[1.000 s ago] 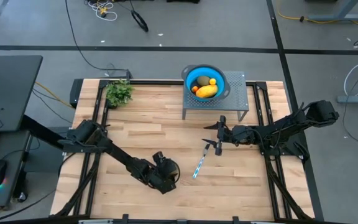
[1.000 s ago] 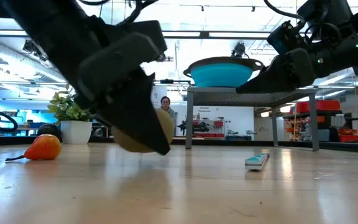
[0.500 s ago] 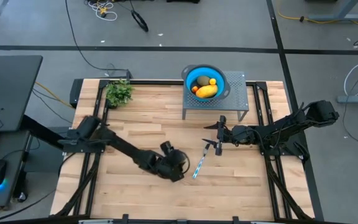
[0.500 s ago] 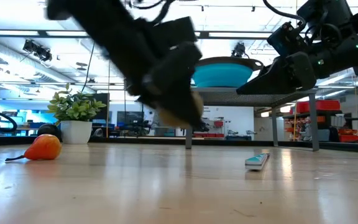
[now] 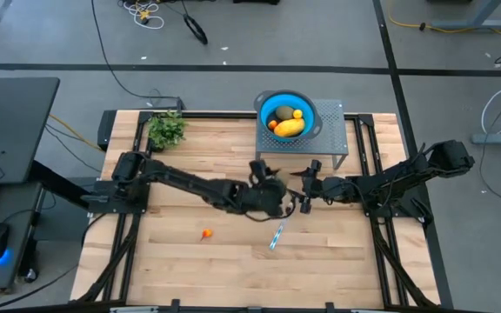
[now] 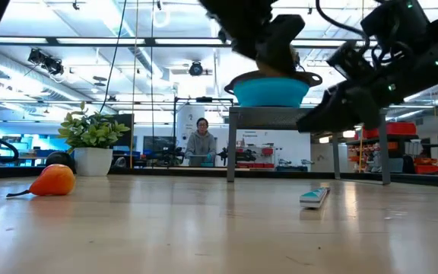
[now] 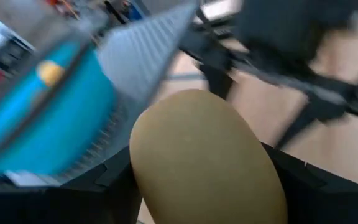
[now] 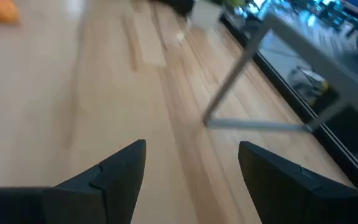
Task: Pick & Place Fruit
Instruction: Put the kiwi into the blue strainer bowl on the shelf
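My left gripper is shut on a tan-olive oval fruit. It is held in the air just in front of the grey stand that carries the blue bowl. The bowl holds a yellow-orange oblong fruit, a dark oval one and small orange bits. In the low view the gripper and fruit are at the bowl's height. My right gripper is open with nothing between its fingers, right of the left one. An orange fruit lies on the table. My left gripper pinches the oval fruit between its two fingers, one on each of its sides. The fingers come from the table's left, slanting a little downward. The fruit is lifted clear of the table and its rounded end sticks out past the fingers.
A slim silver-blue utensil lies on the table near the middle. A green potted plant stands at the far left corner. In the low view a person sits in the room beyond the table.
My left gripper has carried the oval fruit up from near the table's front, toward the far edge and the right, up to the stand with the bowl, rolling its wrist on the way. The fruit is now high above the table. The orange fruit the arm had covered now shows.
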`<state>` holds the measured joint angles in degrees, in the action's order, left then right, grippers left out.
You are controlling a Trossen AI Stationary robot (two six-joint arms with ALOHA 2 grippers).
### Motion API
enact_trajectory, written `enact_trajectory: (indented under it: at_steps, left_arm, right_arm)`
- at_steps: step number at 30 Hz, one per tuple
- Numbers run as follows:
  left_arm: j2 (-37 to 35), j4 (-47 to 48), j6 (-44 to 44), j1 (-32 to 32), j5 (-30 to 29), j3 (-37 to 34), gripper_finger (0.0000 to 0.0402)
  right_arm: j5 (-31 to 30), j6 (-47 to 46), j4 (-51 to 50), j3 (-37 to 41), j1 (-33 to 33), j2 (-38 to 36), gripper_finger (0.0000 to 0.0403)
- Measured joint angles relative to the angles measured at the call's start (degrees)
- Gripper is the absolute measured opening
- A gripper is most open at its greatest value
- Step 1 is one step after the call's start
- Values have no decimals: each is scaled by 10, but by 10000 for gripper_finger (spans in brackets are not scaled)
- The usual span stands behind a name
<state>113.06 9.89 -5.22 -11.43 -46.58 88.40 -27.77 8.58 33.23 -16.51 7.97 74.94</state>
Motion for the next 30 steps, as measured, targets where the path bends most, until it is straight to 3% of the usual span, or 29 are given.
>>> enact_trajectory:
  at_steps: [5,13,18,25,30]
  left_arm:
    - [0,2,-94,29,-30,38,256]
    - [0,-3,-190,106,-26,76,263]
    - [0,-3,-223,148,17,115,259]
    - [0,-5,-172,191,156,161,269]
    - [0,-3,-161,210,179,161,266]
  right_arm:
    - [-54,-5,-42,0,0,0,268]
    - [-33,2,-14,0,0,0,268]
    - [-31,6,-7,0,0,0,268]
    - [-28,5,-7,0,0,0,268]
    - [-16,7,-8,0,0,0,268]
